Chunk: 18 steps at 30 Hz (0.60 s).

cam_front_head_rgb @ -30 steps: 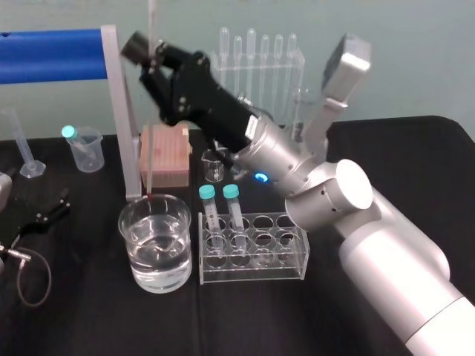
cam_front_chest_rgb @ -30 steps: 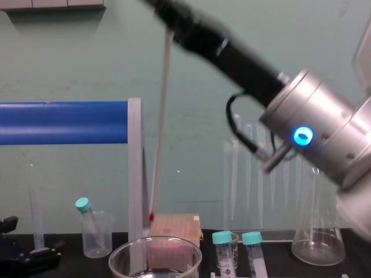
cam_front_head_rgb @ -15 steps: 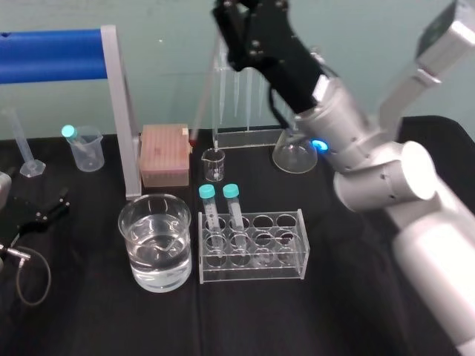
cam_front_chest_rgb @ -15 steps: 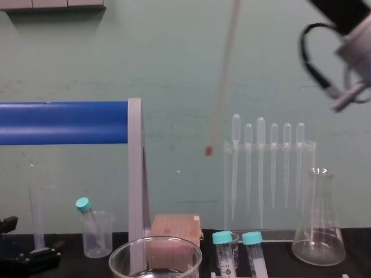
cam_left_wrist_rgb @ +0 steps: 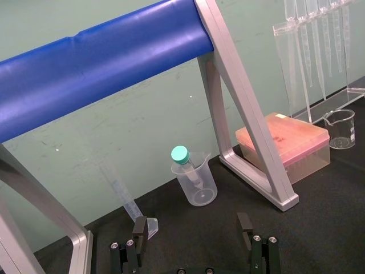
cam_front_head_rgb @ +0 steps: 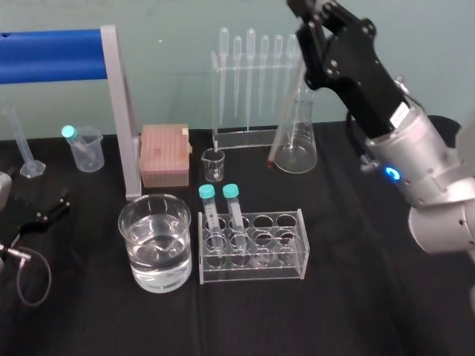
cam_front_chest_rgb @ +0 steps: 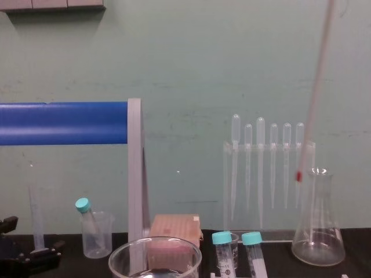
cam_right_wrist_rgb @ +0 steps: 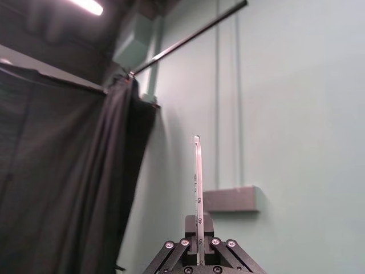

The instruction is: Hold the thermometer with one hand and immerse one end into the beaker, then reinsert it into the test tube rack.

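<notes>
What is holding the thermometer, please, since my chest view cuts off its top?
Observer: The right end effector is shut on the thermometer, gripping it high up.
Operator: Thank you. Is there room left in the rack?
Observer: Yes. The rack holds two capped tubes at its left end, and the holes to their right look free.
Operator: And where is the left arm?
Observer: The left end effector sits open, low over the table, in front of the blue-barred frame.
</notes>
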Tool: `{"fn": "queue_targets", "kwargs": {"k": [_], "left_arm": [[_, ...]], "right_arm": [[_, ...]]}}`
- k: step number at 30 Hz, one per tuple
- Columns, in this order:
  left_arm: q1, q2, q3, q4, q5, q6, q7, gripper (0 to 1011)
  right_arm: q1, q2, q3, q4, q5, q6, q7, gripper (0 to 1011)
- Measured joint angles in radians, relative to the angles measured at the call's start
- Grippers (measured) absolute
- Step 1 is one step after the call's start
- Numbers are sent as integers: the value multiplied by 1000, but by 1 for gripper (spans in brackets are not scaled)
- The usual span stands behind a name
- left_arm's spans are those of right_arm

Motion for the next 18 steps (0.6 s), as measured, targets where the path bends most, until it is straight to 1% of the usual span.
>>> {"fn": "queue_targets", "kwargs": {"k": [6, 10, 14, 18], "left_arm": [[0, 0, 0, 0, 0, 0, 0, 1008], [0, 0, 0, 0, 0, 0, 0, 1008], [0, 0, 0, 0, 0, 0, 0, 1008], [0, 0, 0, 0, 0, 0, 0, 1008]], "right_arm": [[-67, 7, 43, -19, -20, 11, -41, 56], [-92, -2, 63, 2, -22, 12, -49, 55], [-89, -17, 67, 38, -12, 11, -40, 55], [-73, -33, 63, 80, 6, 10, -19, 55]]}}
